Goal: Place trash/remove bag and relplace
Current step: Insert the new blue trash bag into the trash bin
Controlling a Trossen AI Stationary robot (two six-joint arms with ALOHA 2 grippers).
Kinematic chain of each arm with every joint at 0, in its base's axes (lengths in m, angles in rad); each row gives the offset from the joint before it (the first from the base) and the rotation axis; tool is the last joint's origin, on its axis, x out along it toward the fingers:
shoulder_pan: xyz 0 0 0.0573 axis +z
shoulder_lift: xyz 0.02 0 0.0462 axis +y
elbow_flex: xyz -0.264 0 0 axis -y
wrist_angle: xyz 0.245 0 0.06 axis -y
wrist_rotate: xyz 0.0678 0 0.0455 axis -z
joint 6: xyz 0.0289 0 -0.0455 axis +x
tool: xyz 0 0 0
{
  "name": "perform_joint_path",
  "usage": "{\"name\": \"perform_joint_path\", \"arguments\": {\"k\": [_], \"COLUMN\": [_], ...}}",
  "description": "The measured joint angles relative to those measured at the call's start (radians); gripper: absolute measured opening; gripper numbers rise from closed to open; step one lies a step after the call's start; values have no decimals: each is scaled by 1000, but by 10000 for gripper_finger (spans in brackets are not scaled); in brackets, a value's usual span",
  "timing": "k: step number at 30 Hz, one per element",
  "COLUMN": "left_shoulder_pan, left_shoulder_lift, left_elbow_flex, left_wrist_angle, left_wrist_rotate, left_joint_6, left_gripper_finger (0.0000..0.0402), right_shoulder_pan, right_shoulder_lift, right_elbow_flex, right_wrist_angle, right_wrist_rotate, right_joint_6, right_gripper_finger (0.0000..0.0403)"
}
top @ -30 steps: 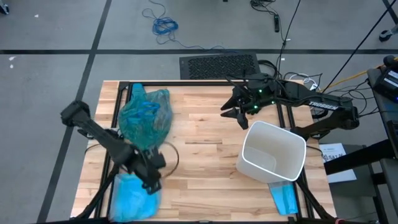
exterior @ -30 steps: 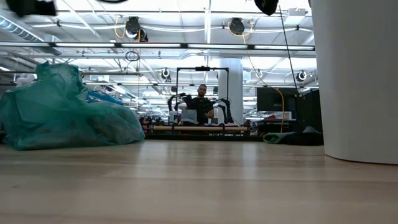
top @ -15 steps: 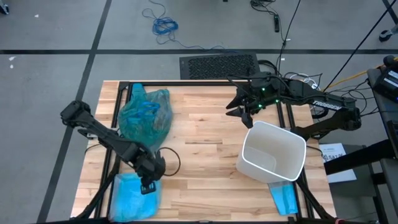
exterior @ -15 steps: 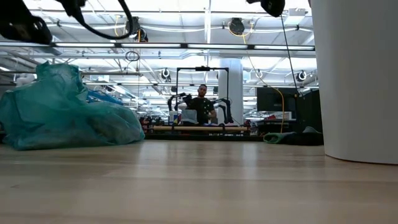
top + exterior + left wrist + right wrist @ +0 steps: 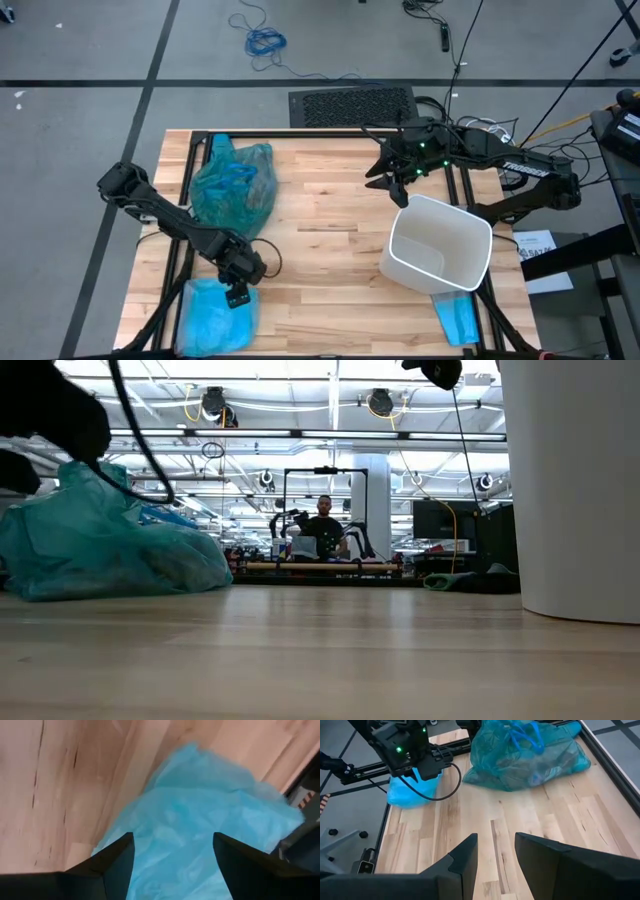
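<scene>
Left pincer (image 5: pixel 238 297) spread over sky-blue bag (image 5: pixel 200 835): light, limp, slippery film, pinch a raised fold.

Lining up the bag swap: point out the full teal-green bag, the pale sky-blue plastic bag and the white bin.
teal-green bag (image 5: pixel 233 188), high view, bulging middle.
pale sky-blue plastic bag (image 5: pixel 205 318), high view, centre.
white bin (image 5: pixel 478 228), high view, rim.

Robotics lab: strip-lit open hall (image 5: pixel 330 420), other arm rigs (image 5: pixel 300 525).
</scene>
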Motion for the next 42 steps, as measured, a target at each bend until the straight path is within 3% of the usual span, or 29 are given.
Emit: {"name": "perform_joint_path", "arguments": {"k": [4,6,14,22,26,33,42], "left_shoulder_pan": [-1,1,2,23,63,164,199], "left_shoulder_lift": [0,0,2,-11,-35,-132,-270], "left_elbow_flex": [-10,-10,-10,29,120,308,628], "left_wrist_angle": [-1,-2,38,59,64,47,33], "left_wrist_rotate": [13,-1,-43,-101,-211,-469,-904], "left_joint_6": [-1,-2,-2,-54,-39,72,340], "left_gripper_finger": [260,239,17,1,1,1,0], "right_shoulder_pan": [0,0,0,0,0,0,0], "right_shoulder_lift": [0,0,0,0,0,0,-29], "right_elbow_flex": [0,0,0,0,0,0,0], "right_wrist_angle": [0,1,11,19,34,38,46], "right_wrist_rotate": [0,0,26,27,28,28,28], "right_joint_6": [9,9,20,19,18,15,25], "right_gripper_finger": [122,122,122,122,122,122,122]}}
